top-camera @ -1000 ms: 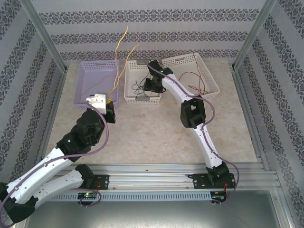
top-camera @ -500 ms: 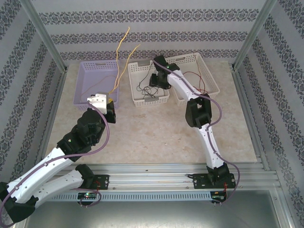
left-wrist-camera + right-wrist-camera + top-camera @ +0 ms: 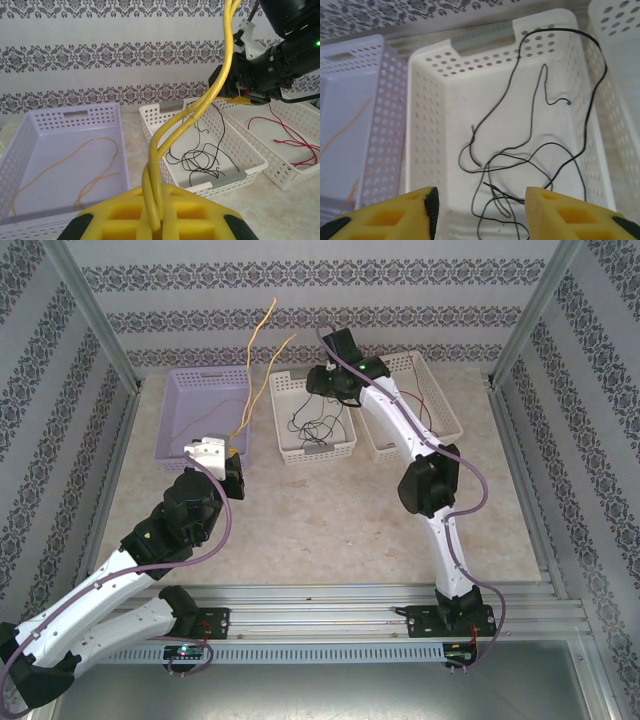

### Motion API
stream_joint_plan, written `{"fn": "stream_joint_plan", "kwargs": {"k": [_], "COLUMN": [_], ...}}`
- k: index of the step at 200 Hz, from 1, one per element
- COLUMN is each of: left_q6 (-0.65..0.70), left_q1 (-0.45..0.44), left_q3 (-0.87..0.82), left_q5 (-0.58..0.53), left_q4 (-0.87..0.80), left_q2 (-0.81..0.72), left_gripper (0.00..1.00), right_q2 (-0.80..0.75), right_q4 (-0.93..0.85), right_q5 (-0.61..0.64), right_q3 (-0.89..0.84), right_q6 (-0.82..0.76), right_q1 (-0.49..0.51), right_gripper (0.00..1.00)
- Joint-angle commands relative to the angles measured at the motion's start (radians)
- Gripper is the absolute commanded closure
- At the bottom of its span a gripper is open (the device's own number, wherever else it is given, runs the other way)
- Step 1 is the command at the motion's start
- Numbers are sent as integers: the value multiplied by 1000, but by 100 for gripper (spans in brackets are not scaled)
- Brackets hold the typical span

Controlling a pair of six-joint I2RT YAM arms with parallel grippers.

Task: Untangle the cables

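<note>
Now right hand has lifted open, empty, over black cables; left hand clamps yellow cables.

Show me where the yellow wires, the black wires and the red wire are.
yellow wires (image 3: 154,172), left wrist view, the twisted stretch low in the frame.
black wires (image 3: 495,167), right wrist view, the middle of the tangle.
red wire (image 3: 265,118), left wrist view, its upper curve.

Yellow cables are sticking out of the yellow-padded left gripper, black cables are lying in a white perforated basket, red cables in another white basket, tan cable in a lilac basket, and grey damask-striped wallpaper is backing the beige marbled table.
</note>
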Motion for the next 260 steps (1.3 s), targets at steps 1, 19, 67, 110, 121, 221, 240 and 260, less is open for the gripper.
{"fn": "stream_joint_plan", "kwargs": {"k": [1,19,67,110,121,221,240,260], "left_q6": [21,21,19,20,20,22,22,21], "left_q1": [14,14,14,14,14,14,14,14], "left_q3": [4,4,4,6,5,6,6,7], "left_q5": [11,15,18,16,17,21,22,25], "left_q4": [36,38,35,34,34,35,36,35], "left_q2": [-1,0,4,6,8,12,15,17], "left_gripper": [100,100,100,100,100,100,100,100], "right_q2": [46,45,81,122,130,213,225,236], "right_q4": [-76,-66,-79,-97,-98,-104,-94,-95], "right_q5": [101,117,142,143,144,180,179,177], "right_q3": [-4,-45,-52,-45,-49,-24,-18,-4], "right_q6": [-35,-38,-53,-56,-55,-42,-33,-22], "right_q1": [4,1,-2,-5,-7,-12,-13,-11], "right_gripper": [51,51,51,52,52,51,51,51]}}
